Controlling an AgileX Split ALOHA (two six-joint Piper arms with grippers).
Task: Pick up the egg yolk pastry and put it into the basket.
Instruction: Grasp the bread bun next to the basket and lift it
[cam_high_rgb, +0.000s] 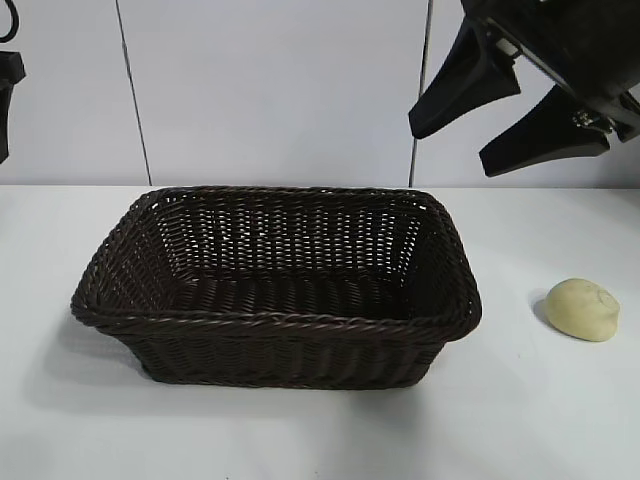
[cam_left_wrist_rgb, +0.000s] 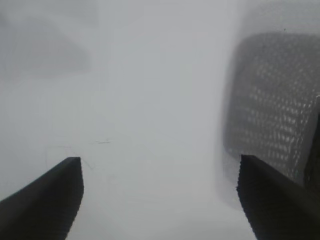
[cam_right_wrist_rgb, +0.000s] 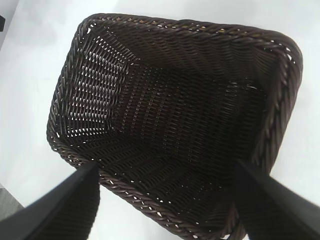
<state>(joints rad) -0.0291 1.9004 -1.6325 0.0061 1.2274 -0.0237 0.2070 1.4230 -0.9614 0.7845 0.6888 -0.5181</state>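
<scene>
So the pastry (cam_high_rgb: 583, 309) is sitting on the table (cam_high_rgb: 560, 430) over by its right edge, clear of the basket (cam_high_rgb: 275, 320) with a strip of bare tabletop between them. Nothing is touching it. The basket sits mid-table, and as far as your right wrist camera shows, there's nothing in it.

Your right claw (cam_high_rgb: 515, 115) hangs high above the gap between the basket's right end and the pastry, tilted down toward the basket, fingers spread and holding nothing. The wrist view confirms that: both fingers frame the basket interior with open space between them. So it's aimed at the wrong thing for now.

Your left claw (cam_left_wrist_rgb: 160, 200) is off by the table's left edge, just a sliver of it in the outside view. It's spread too, nothing in it, looking down at bare table with the basket's end wall off to one side.

My read: you're at the very start and the pickup hasn't begun. The right arm is the obvious one for this. You'd want to swing it out toward the right edge, get it over the pastry, drop with the fingers straddling the dome, then close gently. It looks soft and rounded, so a hard squeeze might dent it or squirt it out sideways.
</scene>
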